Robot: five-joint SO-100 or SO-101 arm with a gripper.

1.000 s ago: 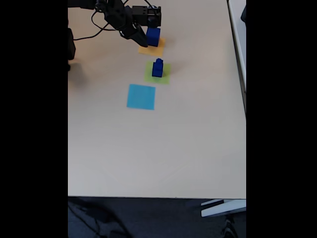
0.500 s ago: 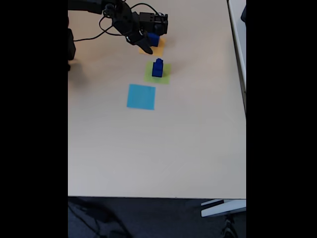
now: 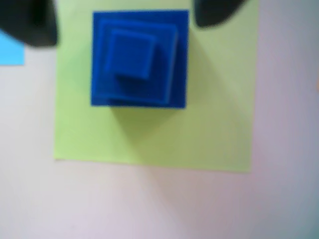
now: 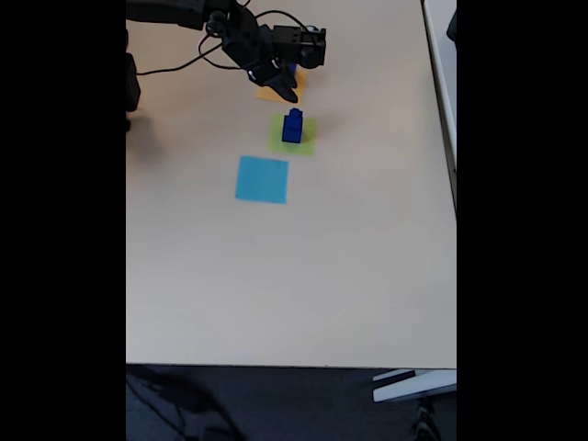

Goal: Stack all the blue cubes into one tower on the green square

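Hovers as a gripper (image 3: 124, 20) with both dark fingertips partly spread, at 10 and 1 o'clock of the wrist view, clamping nothing between them there: parted, with a modest gap. Looks straight down on the tower of blue cubes (image 3: 139, 59), three nested squares from broad base to small top, seated on the green square (image 3: 209, 124) toward its 12 o'clock edge rather than dead centre. Puts large under small, presumably for a steady footing, with the top piece shifted a little toward 10 o'clock yet fully supported. Leaves a fourth blue cube (image 4: 291, 66) apart from the tower, at about 12 o'clock of it in the fixed view, at the orange-yellow square (image 4: 287, 92) and half hidden behind the arm; cannot tell there about any contact with the fingers. Ignores the light blue square (image 4: 262, 178), flat on the table (image 4: 276, 276) at 7 o'clock of the green one and no part of the job. Seems poised for reaching down to the tower, hence the spread fingers. Calls afterwards for a centred, gentle set-down on the small top piece, with a real risk of toppling from so narrow a landing.
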